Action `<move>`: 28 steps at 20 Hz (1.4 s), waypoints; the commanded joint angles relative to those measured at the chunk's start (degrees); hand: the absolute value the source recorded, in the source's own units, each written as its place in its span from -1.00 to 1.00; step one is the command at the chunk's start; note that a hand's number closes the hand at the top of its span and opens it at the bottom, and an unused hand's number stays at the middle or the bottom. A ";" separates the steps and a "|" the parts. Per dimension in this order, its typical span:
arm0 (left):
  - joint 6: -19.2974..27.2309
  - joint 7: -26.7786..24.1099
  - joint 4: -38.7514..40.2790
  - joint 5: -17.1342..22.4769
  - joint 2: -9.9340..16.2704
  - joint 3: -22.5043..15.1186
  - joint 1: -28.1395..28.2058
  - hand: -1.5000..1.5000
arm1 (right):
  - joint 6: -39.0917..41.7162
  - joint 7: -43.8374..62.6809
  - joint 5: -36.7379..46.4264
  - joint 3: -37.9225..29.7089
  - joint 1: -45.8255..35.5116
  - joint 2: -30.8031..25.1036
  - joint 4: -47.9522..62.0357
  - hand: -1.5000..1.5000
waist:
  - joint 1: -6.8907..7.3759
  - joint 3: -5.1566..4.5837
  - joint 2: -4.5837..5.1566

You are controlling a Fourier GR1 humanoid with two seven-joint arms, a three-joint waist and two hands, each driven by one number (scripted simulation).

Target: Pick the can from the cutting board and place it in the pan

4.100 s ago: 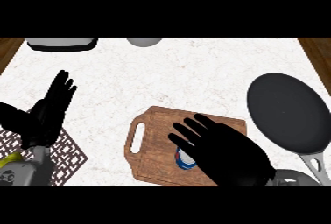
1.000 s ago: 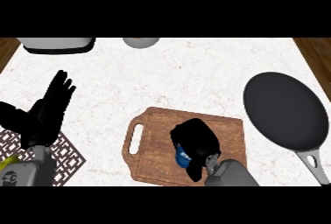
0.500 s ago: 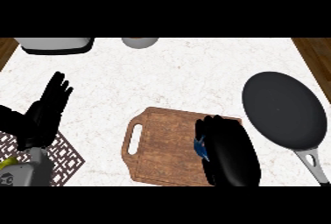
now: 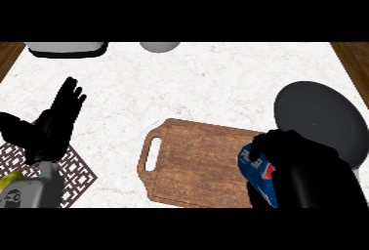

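White marbled counter top [image 4: 209, 83] fills the view, with brown wood showing at its far left and right corners. Large dark round pan [image 4: 319, 119] sits at the right side, its grey handle running toward the near edge and mostly hidden behind the right hand. Brown wooden cutting board with a slotted handle [image 4: 191, 163] lies at centre, slot end to the left, its right edge near the pan's rim. Right hand [image 4: 306, 173], black, is over the board's right edge with fingers curled round the blue can with red-and-white label [image 4: 258, 175]; the can is held tilted, over the right part of the board, and only its left side shows past the fingers. Left hand [image 4: 54, 124] rests at the left edge, open, fingers straight and pointing up. Dark brown lattice trivet [image 4: 75, 171] lies beneath the left forearm. Black-and-white tray-like object [image 4: 66, 49] and a small grey bowl [image 4: 160, 46] sit at the far edge, both cut off.
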 commanded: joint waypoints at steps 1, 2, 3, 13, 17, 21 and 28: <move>-0.52 -1.02 0.82 -0.48 -0.41 -0.49 -0.12 0.00 | 0.08 -1.24 -3.02 -8.75 -2.39 0.72 -1.79 1.00 | 0.28 0.03 0.19; 0.14 3.55 -2.52 0.62 0.54 0.36 -2.11 0.00 | 1.11 -2.01 -3.76 -11.08 -2.00 -0.74 -2.81 1.00 | 0.30 0.04 0.14; 0.90 2.73 -3.64 -0.78 -1.06 -1.55 0.60 0.00 | -2.33 -4.37 -5.82 -16.18 -2.40 -1.70 -0.76 1.00 | 0.48 0.07 0.20; -0.27 -0.58 0.08 -0.88 -2.00 -1.41 1.49 0.00 | -14.96 -21.54 -22.22 -45.21 -1.18 -11.59 13.74 1.00 | 0.31 0.08 0.32; -1.48 -0.57 2.77 1.14 0.93 2.65 -3.20 0.00 | -20.13 -28.68 -26.03 -50.81 -0.45 -14.99 22.94 1.00 | 0.23 0.06 0.27; -1.65 1.40 -2.48 0.63 0.32 0.72 0.88 0.00 | -29.17 -38.35 -26.61 -52.19 -3.89 -17.46 40.14 1.00 | 1.13 0.09 0.39; -3.79 -1.66 1.03 0.95 0.92 1.59 0.91 0.00 | -38.07 -51.57 -28.05 -52.00 -8.24 -19.61 62.63 1.00 | 1.19 0.08 0.47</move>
